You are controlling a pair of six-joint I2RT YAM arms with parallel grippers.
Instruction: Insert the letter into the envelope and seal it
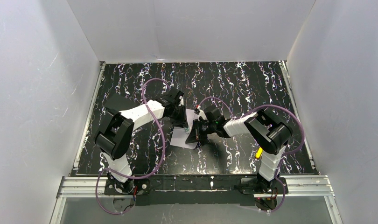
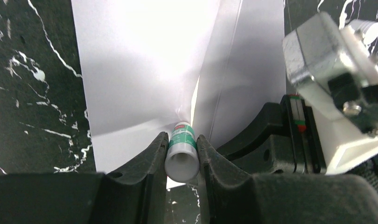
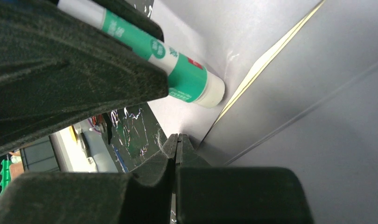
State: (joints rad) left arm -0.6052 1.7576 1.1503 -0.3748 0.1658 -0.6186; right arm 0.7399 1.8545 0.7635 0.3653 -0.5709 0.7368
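The pale lavender envelope (image 1: 181,138) lies on the black marbled table between the two arms. My left gripper (image 1: 183,124) is shut on a white and green glue stick (image 2: 182,148), whose tip touches the envelope (image 2: 145,70) by the fold of the flap. My right gripper (image 3: 178,138) is shut on the edge of the envelope flap (image 3: 318,116) and holds it down at the table. The glue stick also shows in the right wrist view (image 3: 178,77). Only a thin tan edge of the letter (image 3: 266,60) shows inside the opening; the rest is hidden.
My right gripper's body (image 2: 336,93) sits close to the right of the left fingers (image 2: 147,168). A small red and white part of my right gripper shows just behind the envelope. White walls enclose the table on three sides.
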